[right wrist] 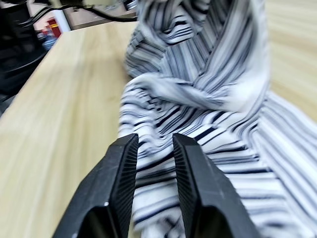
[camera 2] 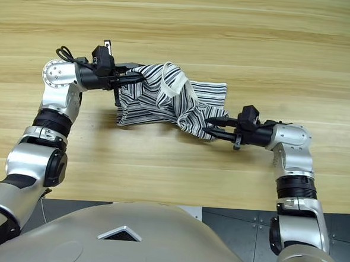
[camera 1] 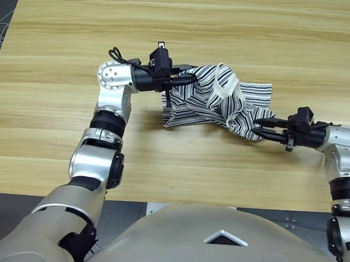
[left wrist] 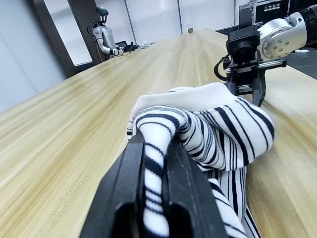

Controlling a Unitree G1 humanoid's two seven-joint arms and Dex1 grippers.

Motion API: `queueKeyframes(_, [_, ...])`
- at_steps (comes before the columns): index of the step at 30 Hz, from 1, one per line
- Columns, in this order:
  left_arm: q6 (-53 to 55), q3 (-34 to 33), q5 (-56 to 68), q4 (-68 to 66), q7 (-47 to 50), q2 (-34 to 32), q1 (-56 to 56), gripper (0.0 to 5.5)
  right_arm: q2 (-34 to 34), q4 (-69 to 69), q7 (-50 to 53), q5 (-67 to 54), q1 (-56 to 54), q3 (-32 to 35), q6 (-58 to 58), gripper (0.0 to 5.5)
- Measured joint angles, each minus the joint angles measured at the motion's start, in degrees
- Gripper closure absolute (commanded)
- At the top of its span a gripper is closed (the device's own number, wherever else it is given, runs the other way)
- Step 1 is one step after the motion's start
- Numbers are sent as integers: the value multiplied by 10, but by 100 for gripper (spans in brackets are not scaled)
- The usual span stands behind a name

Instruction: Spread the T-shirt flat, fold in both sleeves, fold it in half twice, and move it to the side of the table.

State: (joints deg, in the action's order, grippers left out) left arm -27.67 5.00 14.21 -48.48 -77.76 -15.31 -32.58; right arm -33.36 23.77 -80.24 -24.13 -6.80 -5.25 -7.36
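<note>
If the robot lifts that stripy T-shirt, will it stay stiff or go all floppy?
Probably floppy: the T-shirt lies bunched and wrinkled on the table. It would likely sag from wherever it is pinched, as its cloth droops below the left gripper clamped on it. Thin cloth like this seems light and shouldn't roll away.

Both arms, the left arm (camera 1: pixel 111 112) and the right arm (camera 1: pixel 343 147), are silver-grey metallic shells joined by black ribbed collars. The left carries a round wrist disc (camera 1: pixel 110 75) ringed with small screws, with a black cable loop (camera 1: pixel 115 55) beside it. Left gripper (camera 1: pixel 190 79) and right gripper (camera 1: pixel 258 128) are black and two-fingered, with finely ridged finger pads (right wrist: pixel 126 163).
</note>
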Motion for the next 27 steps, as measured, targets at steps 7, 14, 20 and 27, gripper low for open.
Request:
queueKeyframes(7, [-2, 0, -9, 3, 0, 1, 5, 536, 64, 16, 43, 13, -3, 2, -6, 425])
queueKeyframes(14, [-11, -1, -14, 3, 1, 1, 11, 536, 77, -5, 20, 1, 10, 2, 27, 328])
queueKeyframes(20, [-14, -1, -14, 2, 2, 1, 11, 536, 64, -37, -19, -10, 32, 4, 38, 328])
queueKeyframes(27, [-14, -2, -15, 2, 2, 1, 11, 536, 59, -60, -23, 16, 56, -7, 18, 328])
